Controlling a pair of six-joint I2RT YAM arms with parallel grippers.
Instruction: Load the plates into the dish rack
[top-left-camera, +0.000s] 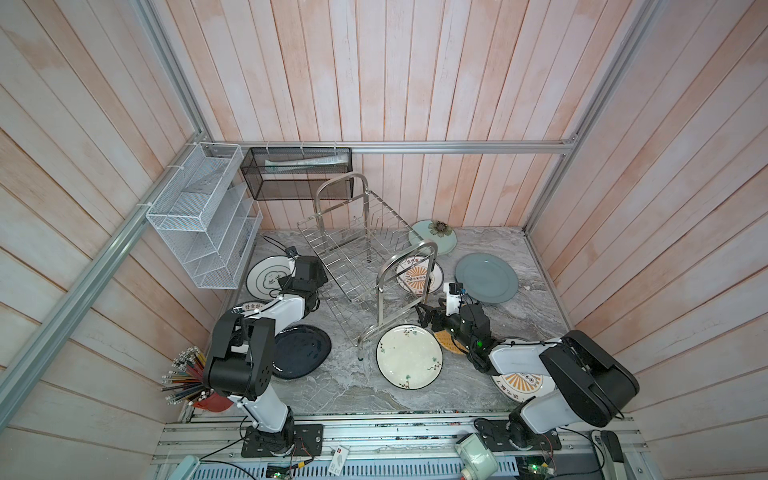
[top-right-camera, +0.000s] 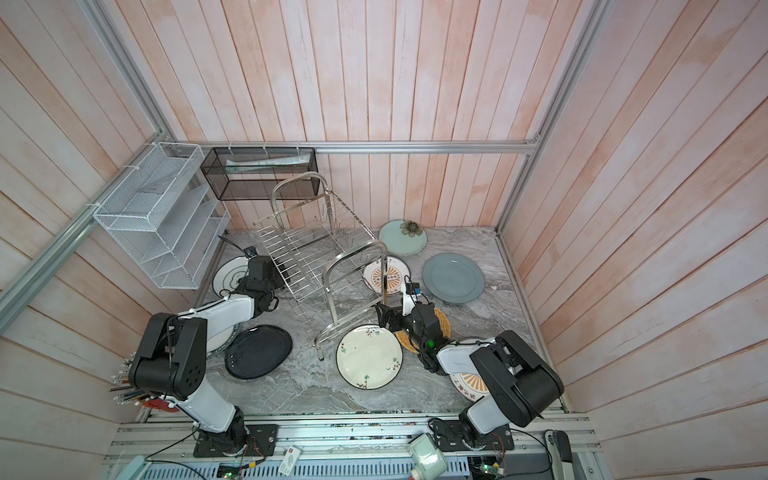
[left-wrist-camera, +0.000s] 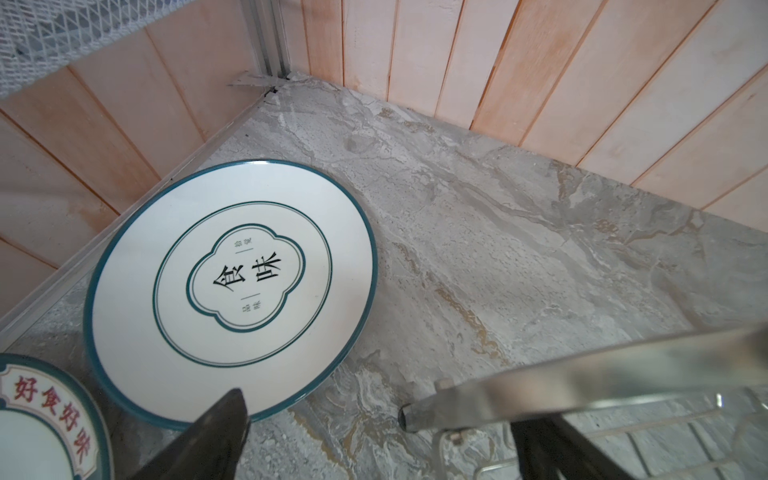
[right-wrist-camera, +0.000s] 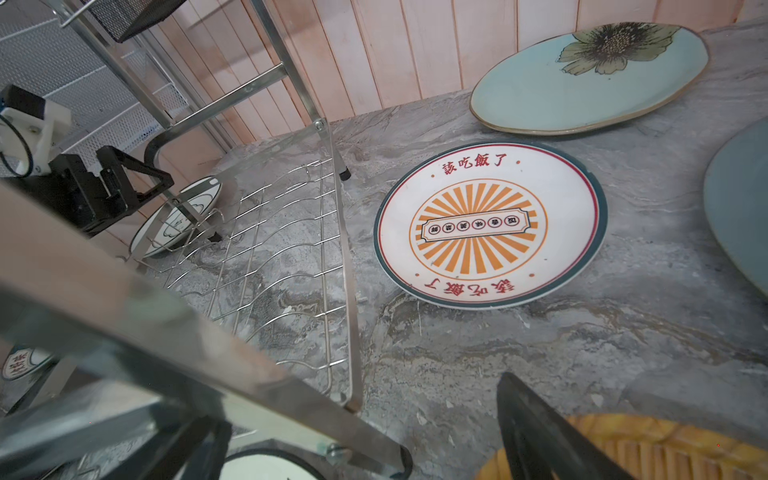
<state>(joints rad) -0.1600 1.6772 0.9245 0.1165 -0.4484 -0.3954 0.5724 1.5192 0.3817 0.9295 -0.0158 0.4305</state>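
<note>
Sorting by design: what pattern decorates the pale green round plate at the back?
The pale green plate bears one dark olive flower; right wrist view shows it best.

We find the middle of the table (top-left-camera: 332, 395) barred by the dish rack (top-left-camera: 361, 270), with plates (top-left-camera: 486, 277) lying close around it, leaving open marble chiefly near the front edge, between the black plate (top-left-camera: 301, 351) and the cream floral plate (top-left-camera: 409, 357).

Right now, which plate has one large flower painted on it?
The pale green plate, farthest back, right of the dish rack. The cream plate bears only small sprigs; the rest none.
</note>
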